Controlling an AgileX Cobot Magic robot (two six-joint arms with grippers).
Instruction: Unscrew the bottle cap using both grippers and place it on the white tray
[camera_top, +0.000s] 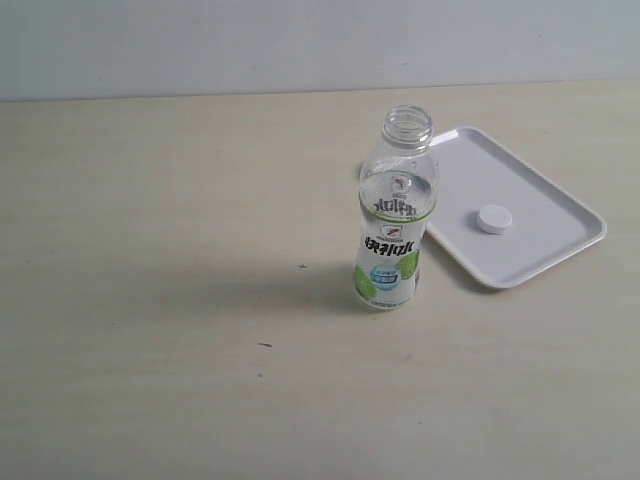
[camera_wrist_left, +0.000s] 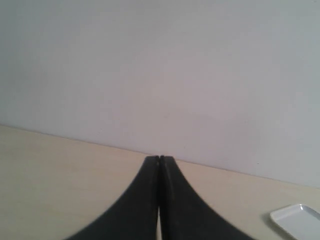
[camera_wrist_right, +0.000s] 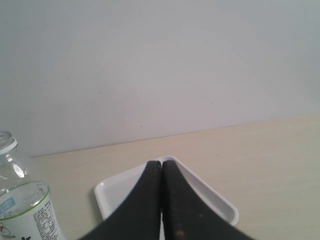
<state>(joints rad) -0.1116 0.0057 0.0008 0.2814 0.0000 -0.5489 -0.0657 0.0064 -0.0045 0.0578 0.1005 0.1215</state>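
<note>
The clear bottle (camera_top: 394, 215) stands upright on the table with its threaded neck bare; its shoulder also shows at the edge of the right wrist view as the bottle (camera_wrist_right: 22, 210). The white bottle cap (camera_top: 494, 219) lies flat on the white tray (camera_top: 540, 205), to the right of the bottle. Neither arm appears in the exterior view. My left gripper (camera_wrist_left: 159, 159) is shut on nothing, with a tray corner (camera_wrist_left: 300, 220) off to one side. My right gripper (camera_wrist_right: 161, 163) is also shut on nothing, and the tray (camera_wrist_right: 117, 192) lies beyond its fingers. The cap is hidden in both wrist views.
The light wooden table (camera_top: 160, 300) spreads around the bottle, with a pale wall (camera_top: 200, 40) behind its far edge. A few small dark specks (camera_top: 265, 345) mark the tabletop to the left of the bottle.
</note>
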